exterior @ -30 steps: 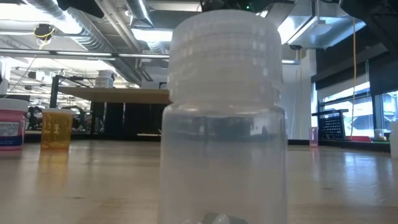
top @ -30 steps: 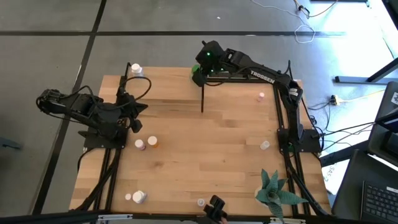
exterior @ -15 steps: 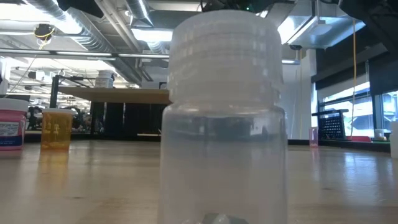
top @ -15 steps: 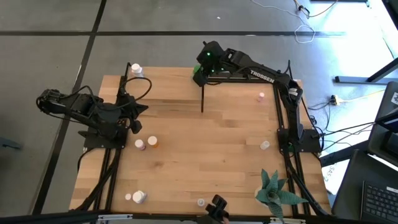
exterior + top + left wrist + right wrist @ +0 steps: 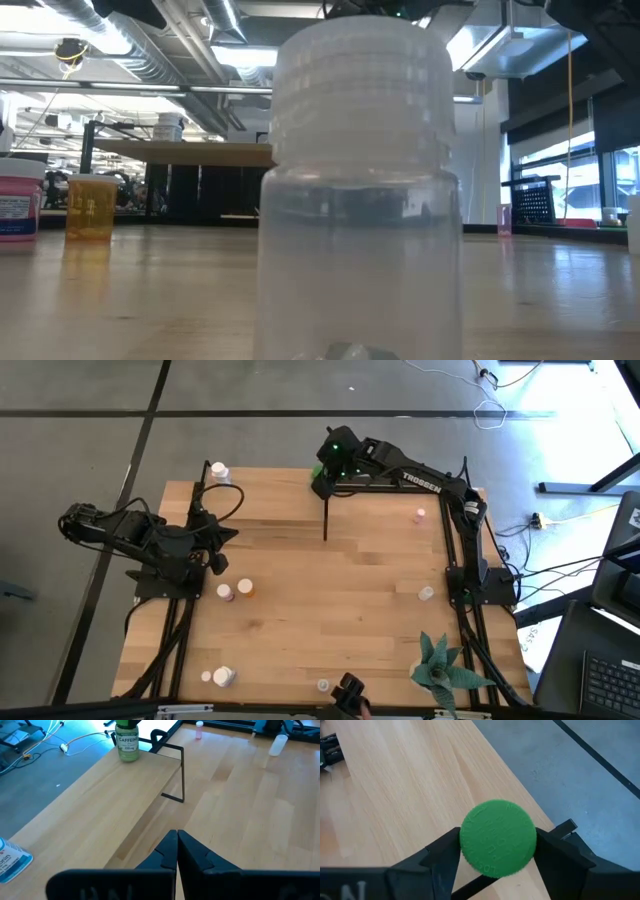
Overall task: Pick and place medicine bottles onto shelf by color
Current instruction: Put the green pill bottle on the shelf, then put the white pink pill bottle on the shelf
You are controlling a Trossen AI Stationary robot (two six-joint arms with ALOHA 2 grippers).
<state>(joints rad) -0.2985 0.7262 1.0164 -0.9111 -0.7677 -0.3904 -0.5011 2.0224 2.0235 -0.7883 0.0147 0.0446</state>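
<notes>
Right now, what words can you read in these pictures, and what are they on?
"CAFFEINE" on the green bottle standing on the shelf.
"TROSSEN" on the right arm.
Raised letters ring the green cap between the right gripper fingers, too faint to read.
The pink bottle label is too blurred.

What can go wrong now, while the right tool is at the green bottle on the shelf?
1. The green bottle stands near the shelf corner, so a nudge could push it over the edge.
2. The right tool has a finger close on each side of the green cap. Pulling away sideways may tip the bottle.
3. The left tool waits shut, pointing along the shelf. It may cross the right arm's path.
</notes>
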